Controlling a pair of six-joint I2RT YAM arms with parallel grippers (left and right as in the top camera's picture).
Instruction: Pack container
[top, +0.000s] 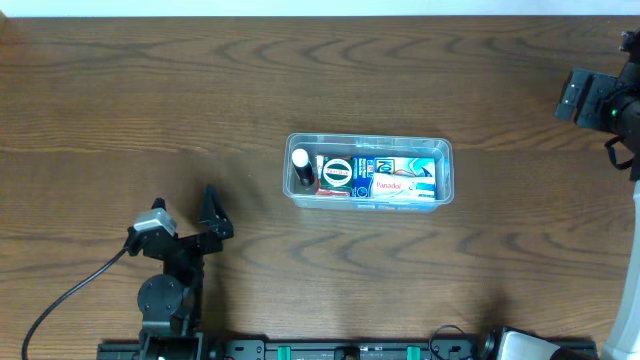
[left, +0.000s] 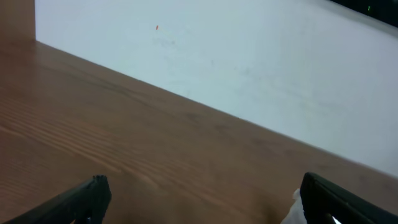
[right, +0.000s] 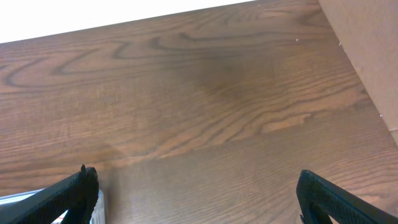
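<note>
The clear plastic container (top: 445, 160) stands at the middle of the table in the overhead view. It holds a dark bottle with a white cap (top: 301, 168), a round black and white item (top: 338, 172), a blue box (top: 405, 166) and a white and red Panadol box (top: 395, 186). My left gripper (top: 200, 215) is open and empty, low at the left, well away from the container; its jaws (left: 202, 199) show bare wood between them. My right gripper (top: 585, 95) is open and empty at the far right edge; its jaws (right: 196, 193) are over bare wood.
The wooden table (top: 150, 100) runs to a pale far edge. A black cable (top: 70, 295) trails from the left arm at the front left. A brown panel (right: 373, 56) stands at the right of the right wrist view. A clear rim (right: 18, 199) shows by the right gripper's left finger.
</note>
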